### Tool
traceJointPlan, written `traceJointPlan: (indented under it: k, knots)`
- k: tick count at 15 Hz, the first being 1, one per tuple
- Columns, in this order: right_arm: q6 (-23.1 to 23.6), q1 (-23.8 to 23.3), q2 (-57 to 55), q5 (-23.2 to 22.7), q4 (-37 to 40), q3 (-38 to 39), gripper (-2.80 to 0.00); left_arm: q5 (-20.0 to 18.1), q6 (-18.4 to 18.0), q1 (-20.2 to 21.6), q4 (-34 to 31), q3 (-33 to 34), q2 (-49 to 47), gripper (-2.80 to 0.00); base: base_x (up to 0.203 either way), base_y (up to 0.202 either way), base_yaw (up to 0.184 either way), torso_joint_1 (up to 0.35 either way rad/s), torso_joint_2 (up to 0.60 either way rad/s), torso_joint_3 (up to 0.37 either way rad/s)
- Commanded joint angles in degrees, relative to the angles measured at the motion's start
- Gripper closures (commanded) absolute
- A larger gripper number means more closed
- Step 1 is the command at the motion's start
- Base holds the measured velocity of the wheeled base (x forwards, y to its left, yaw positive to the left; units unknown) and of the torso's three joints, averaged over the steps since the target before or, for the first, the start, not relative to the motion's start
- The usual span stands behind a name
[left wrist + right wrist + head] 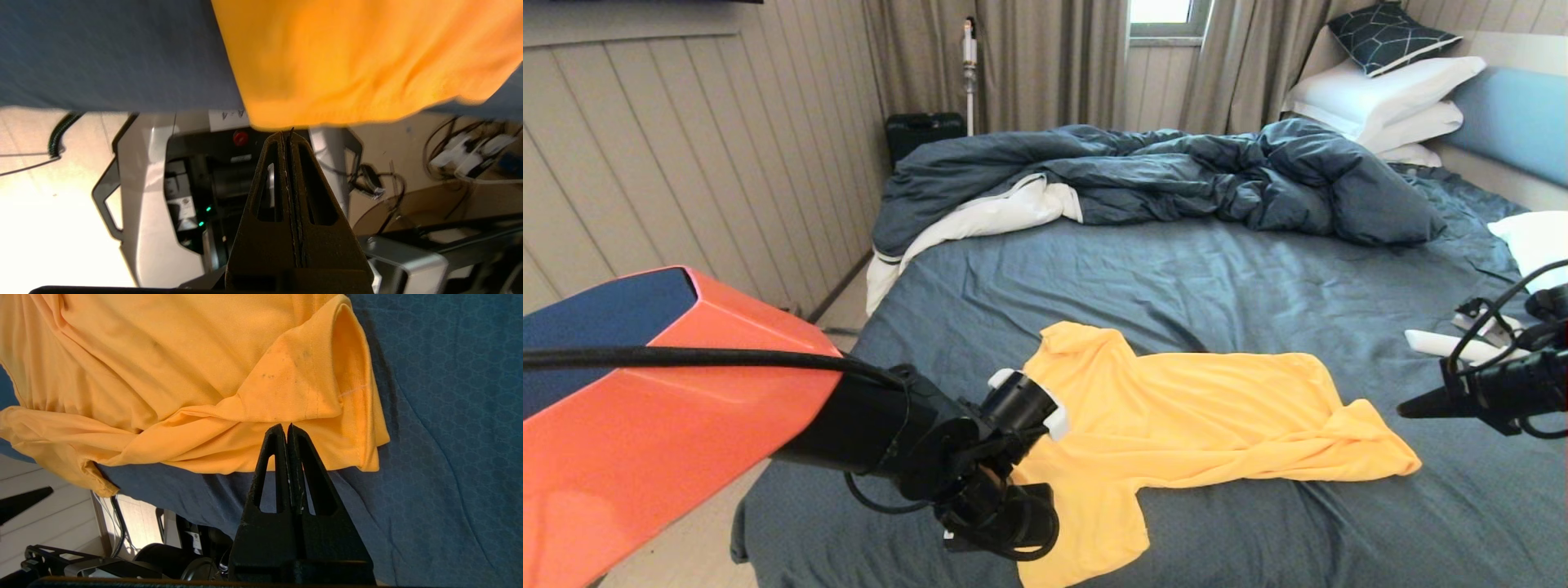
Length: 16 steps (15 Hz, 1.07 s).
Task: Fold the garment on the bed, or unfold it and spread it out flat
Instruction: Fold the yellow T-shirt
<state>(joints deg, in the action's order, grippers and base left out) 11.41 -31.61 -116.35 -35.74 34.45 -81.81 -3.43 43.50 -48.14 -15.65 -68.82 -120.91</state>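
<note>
I find the T-shirt (1201, 408) thin and limp; left end effector (289, 132) clenched empty at its six-o'clock hem, right end effector (287, 428) clenched empty.

Garment (1201, 416) — thin matt cloth; bed (1176, 286) sheet — creased fabric.

Beige panelled wall (686, 147), grey curtains (1045, 65), small daylit window (1164, 12)

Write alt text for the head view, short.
A yellow-orange T-shirt lies rumpled on a bed with a slate-blue sheet, its near edge hanging over the side. The left gripper is at that near edge; the right gripper, shut, hovers beside the shirt's far end. A dark duvet is heaped behind.
</note>
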Motion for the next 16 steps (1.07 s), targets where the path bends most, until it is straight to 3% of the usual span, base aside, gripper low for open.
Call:
traceJointPlan:
  k: [1, 3, 4, 16]
  knots:
    - [0.05, -0.03, -0.08, -0.20, 0.18, -0.07, 0.00, -0.07, 0.27, -0.64, 0.07, 0.87, -0.64, 0.00, 0.000, 0.000, 0.000, 0.000, 0.00, 0.000]
    - [0.02, 0.06, -0.20, -0.20, 0.09, -0.10, 0.00, 0.00, 0.36, -0.64, 0.36, 0.79, -1.08, 0.00, 0.000, 0.000, 0.000, 0.000, 0.00, 0.000]
    - [0.09, 0.06, -0.28, -0.20, 0.09, -0.02, 0.00, 0.32, 0.44, -0.62, 1.01, 1.10, -1.08, -2.80, 0.000, 0.000, 0.000, 0.000, 0.00, 0.000]
    - [0.10, 0.06, -0.72, -0.20, 0.00, -0.98, 0.00, 0.80, 3.96, -0.64, 4.38, 0.08, -5.59, -2.80, 0.000, 0.000, 0.000, 0.000, 0.00, 0.000]
